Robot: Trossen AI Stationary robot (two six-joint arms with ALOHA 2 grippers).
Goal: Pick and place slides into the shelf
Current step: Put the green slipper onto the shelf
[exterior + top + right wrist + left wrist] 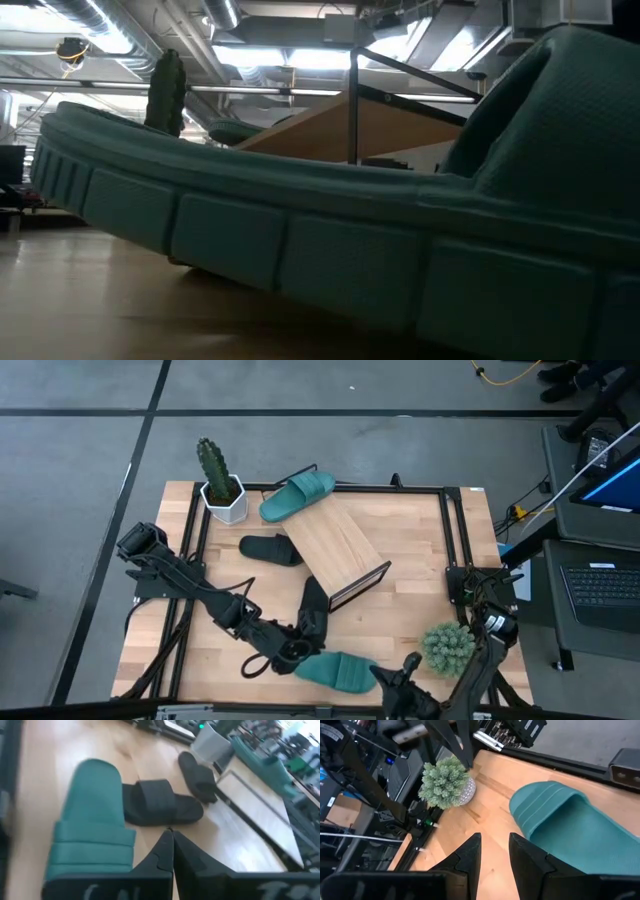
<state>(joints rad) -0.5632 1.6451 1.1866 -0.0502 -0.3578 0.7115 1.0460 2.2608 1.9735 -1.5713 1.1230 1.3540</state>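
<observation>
Now I have the left fingers (pixel 494 851) parted beside the teal rubber slide (pixel 335 670) at the bench's (pixel 400 590) near edge, gripping nothing; right fingers (pixel 172 851) closed, moving. I'd pinch its sidewall squarely before lifting toward the slanted wooden shelf (pixel 335 545).

A light wooden tabletop (pixel 410 605) with a thin black frame sits on a grey floor (pixel 80 450) crossed by dark seam lines, one running across at 12 o'clock and another slanting down at 10 o'clock. At 3 o'clock, just off the tabletop, stands a dark desk carrying an open laptop (pixel 605 590) and a lit blue screen (pixel 615 485). A yellow cable (pixel 500 375) lies on the floor at 1 o'clock. Seen from table height, the room behind has an open ceiling with bright strip lights (pixel 290 58), ducts and pipes (pixel 110 20).
</observation>
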